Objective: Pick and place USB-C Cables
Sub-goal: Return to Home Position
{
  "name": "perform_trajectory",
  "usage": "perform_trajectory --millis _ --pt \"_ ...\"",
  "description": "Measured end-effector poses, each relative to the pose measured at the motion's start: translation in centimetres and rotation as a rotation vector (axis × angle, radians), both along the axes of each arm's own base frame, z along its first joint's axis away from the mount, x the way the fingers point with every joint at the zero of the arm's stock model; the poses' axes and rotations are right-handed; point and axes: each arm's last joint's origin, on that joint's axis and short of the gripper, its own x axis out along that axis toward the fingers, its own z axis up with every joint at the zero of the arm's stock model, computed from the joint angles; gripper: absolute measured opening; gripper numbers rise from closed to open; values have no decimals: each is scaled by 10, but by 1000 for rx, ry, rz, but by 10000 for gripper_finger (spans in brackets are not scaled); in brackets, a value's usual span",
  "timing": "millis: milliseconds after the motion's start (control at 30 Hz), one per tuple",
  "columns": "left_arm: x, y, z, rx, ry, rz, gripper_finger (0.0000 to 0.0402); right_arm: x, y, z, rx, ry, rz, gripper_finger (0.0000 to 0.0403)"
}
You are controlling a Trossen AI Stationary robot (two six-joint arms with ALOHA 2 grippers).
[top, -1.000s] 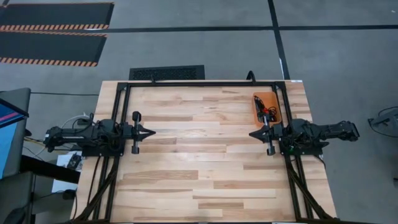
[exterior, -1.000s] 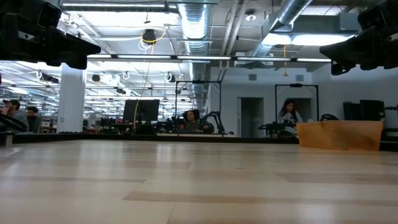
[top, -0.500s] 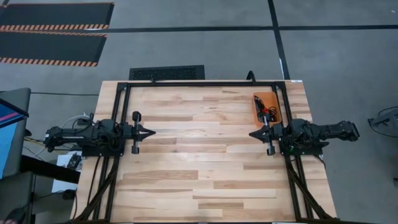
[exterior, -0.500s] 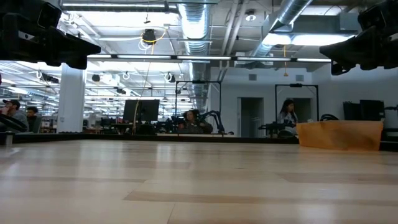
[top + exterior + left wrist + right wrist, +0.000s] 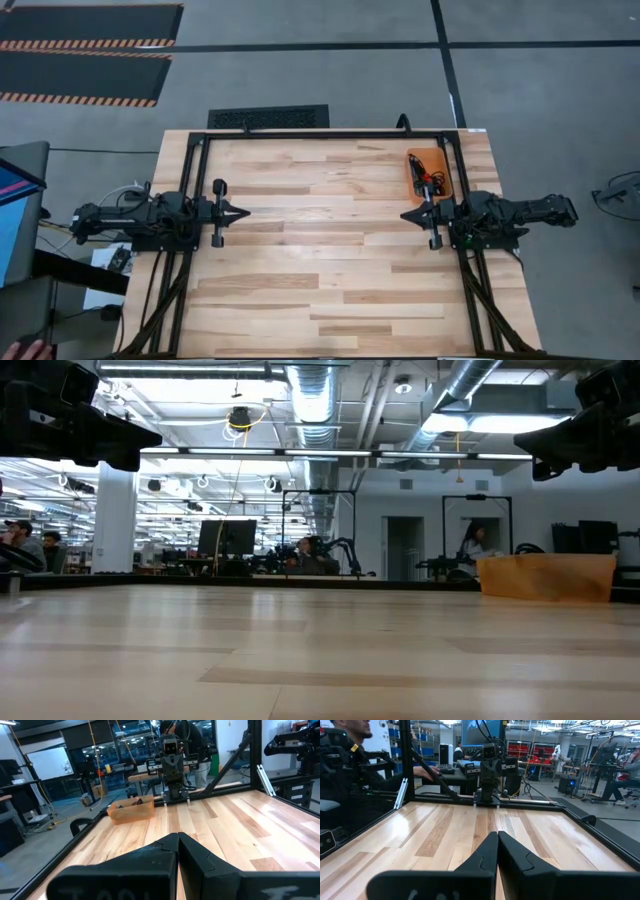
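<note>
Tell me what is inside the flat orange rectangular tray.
Inside the flat orange tray lies a tangle of dark cables with a red patch. Single cables cannot be told apart, and anything beneath the tangle is covered.

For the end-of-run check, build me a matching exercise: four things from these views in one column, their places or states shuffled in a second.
Things:
1. left end effector
2. right end effector
3. orange tray
4. USB-C cables

Places or states:
A. lying inside the tray
B. shut, over the left side of the table
C. standing on the table near its right edge
D. shut, just beside the tray

Pairs: 1-B, 2-D, 3-C, 4-A.
</note>
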Motion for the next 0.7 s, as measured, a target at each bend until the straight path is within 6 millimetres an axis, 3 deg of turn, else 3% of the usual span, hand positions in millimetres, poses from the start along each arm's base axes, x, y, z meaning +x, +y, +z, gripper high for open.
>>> perform_trajectory --millis 700 --pt "0 0 0 -2 0 0 0 0 0 0 0 0 0 33"
